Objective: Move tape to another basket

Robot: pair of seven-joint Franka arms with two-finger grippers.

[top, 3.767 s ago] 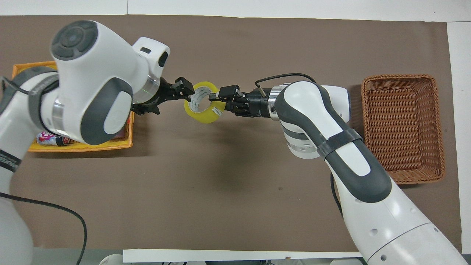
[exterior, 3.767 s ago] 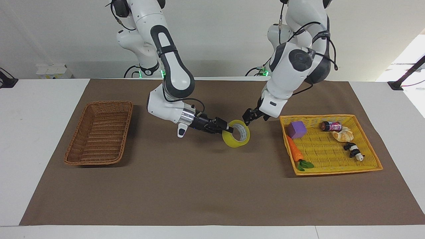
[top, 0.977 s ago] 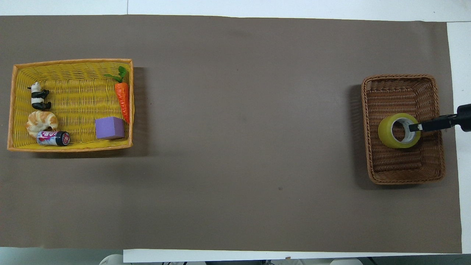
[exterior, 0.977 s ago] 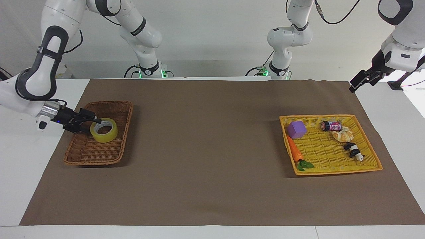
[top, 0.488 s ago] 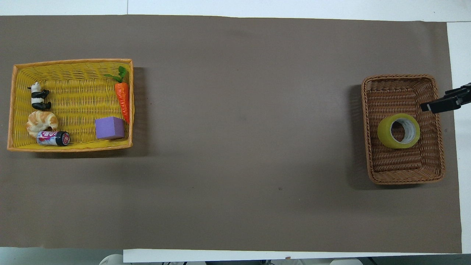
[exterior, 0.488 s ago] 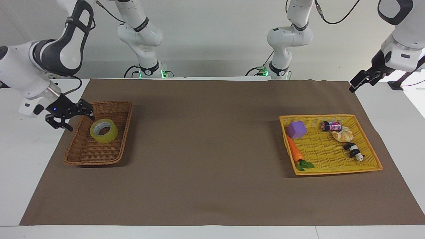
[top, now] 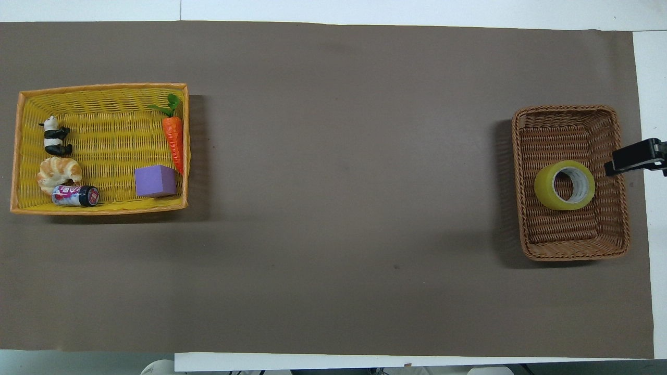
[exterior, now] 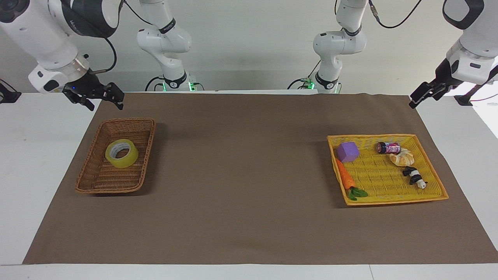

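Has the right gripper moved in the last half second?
Yes. The right gripper has risen from beside the basket toward the robots, clear of its rim.

Tape (exterior: 121, 153) released; right gripper (exterior: 102, 97) prob. raised

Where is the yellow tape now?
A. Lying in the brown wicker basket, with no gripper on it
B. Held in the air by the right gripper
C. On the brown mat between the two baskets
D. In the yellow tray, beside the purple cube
A: the tape lies on the floor of the brown wicker basket, and the right gripper is raised above the basket, holding nothing.
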